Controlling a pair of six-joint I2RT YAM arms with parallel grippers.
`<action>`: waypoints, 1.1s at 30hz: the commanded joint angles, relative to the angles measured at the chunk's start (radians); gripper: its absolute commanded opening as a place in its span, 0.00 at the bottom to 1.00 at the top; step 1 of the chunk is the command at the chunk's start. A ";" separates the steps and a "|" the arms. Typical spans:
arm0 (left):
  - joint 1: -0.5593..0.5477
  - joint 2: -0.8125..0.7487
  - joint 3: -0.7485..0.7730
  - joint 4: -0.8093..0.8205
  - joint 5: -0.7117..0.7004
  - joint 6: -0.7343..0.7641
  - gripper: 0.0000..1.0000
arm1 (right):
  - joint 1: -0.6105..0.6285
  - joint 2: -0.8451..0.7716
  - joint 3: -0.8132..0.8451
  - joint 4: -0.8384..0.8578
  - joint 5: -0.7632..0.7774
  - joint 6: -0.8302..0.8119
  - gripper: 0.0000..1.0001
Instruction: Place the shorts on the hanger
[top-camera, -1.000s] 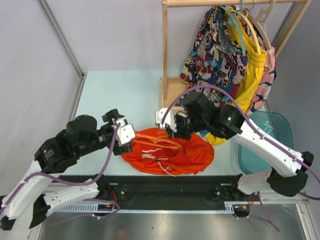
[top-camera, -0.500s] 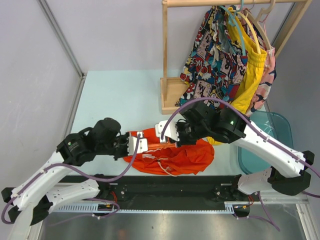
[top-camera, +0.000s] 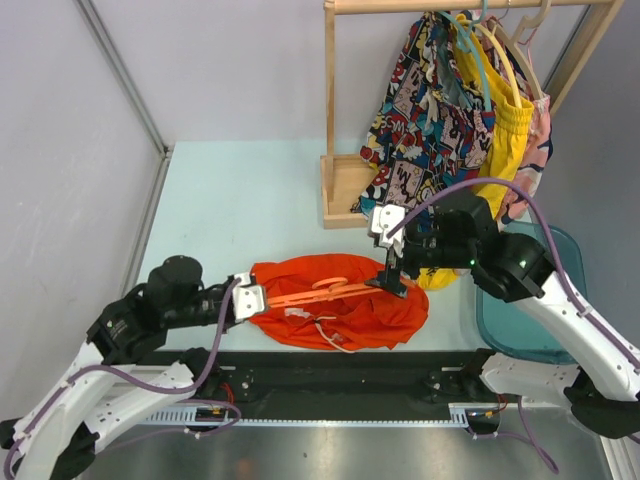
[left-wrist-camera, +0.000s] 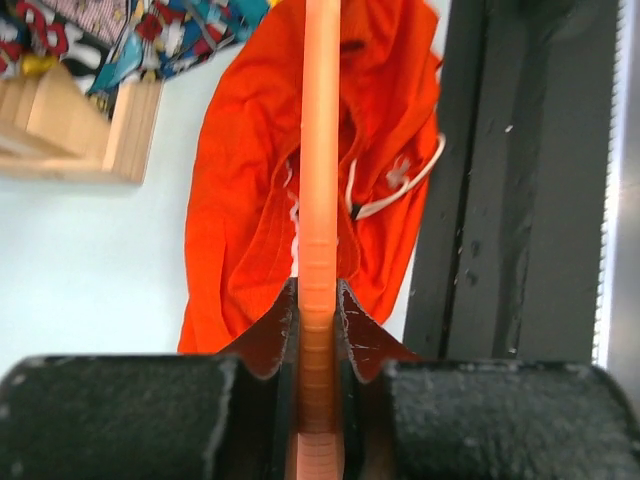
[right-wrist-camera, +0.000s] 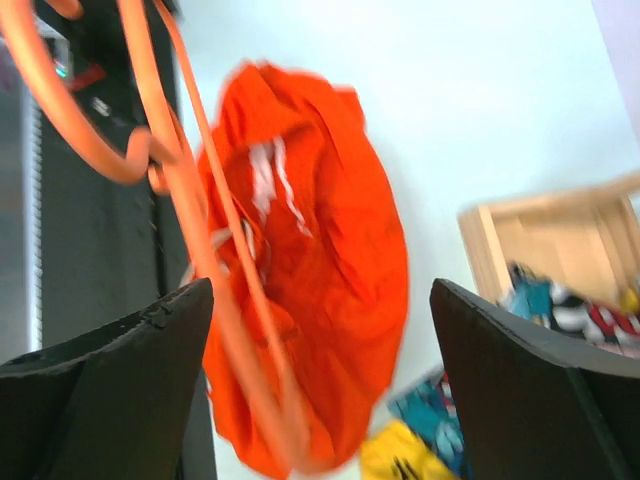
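Looking down from above, the shorts (top-camera: 345, 318) lie crumpled on the pale table (top-camera: 230, 200) near its front edge, between the two arms. The hanger (top-camera: 320, 292) stretches across the top of them, left to right. The left claw (top-camera: 255, 300) is clamped on the hanger's left end. The right claw (top-camera: 388, 278) points down just over the right end of the hanger. From this view I cannot tell whether it touches the hanger. Behind stands a wooden rack (top-camera: 330, 100) with comic-print shorts (top-camera: 420, 100) and yellow shorts (top-camera: 508, 130) hanging from it, and a teal tub (top-camera: 548, 290) sits at the right.

The left wrist camera shows the left claw (left-wrist-camera: 320, 300) squeezed tight on the thin bar of the hanger (left-wrist-camera: 320, 150), which runs straight away up the middle. The shorts (left-wrist-camera: 240, 200) lie beneath it, their pale drawstring (left-wrist-camera: 400, 195) looping out on the right next to the black rail (left-wrist-camera: 500, 200).

The right wrist camera, somewhat blurred, shows the right claw (right-wrist-camera: 320, 290) spread wide with nothing held between its fingers (right-wrist-camera: 110, 390). The hanger (right-wrist-camera: 190, 210) slants down the left side close to the left finger, and the shorts (right-wrist-camera: 330, 280) lie on the table below the gap.
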 joint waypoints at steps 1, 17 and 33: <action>0.040 0.011 -0.020 0.125 0.202 -0.057 0.00 | -0.023 0.032 -0.008 0.123 -0.223 0.081 0.90; 0.142 0.097 -0.067 0.166 0.363 -0.078 0.00 | -0.040 -0.011 -0.011 0.019 -0.266 -0.005 0.73; 0.154 0.149 -0.040 0.204 0.413 -0.100 0.00 | -0.015 0.073 -0.060 -0.026 -0.209 -0.026 0.66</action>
